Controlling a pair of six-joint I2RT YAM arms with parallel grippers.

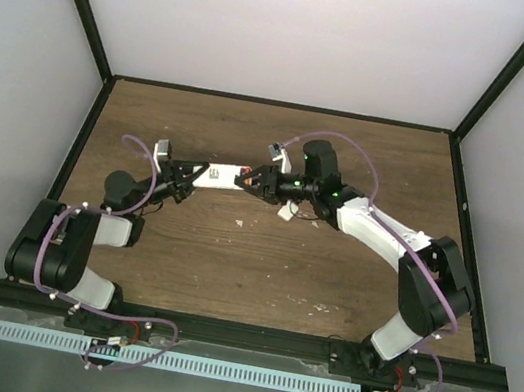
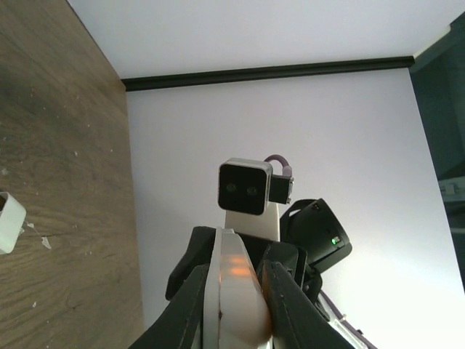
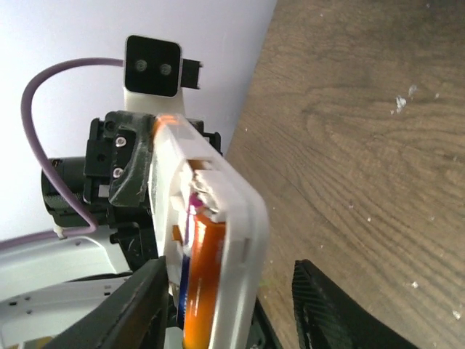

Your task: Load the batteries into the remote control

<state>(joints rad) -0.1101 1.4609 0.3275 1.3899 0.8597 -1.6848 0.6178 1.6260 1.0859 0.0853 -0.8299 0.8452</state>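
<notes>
- Above mid-table, left gripper is clamping the remote, pointing it rightward.
- Right gripper is hovering wide open around its end, orange battery sitting inside the remote.
- Cover is lying nearby; table edges are standing well apart.

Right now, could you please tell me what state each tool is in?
Left tool: closed on the remote.
Right tool: open, set around the remote's other end without gripping it.

White remote; orange battery; brown woodgrain tbl
</notes>
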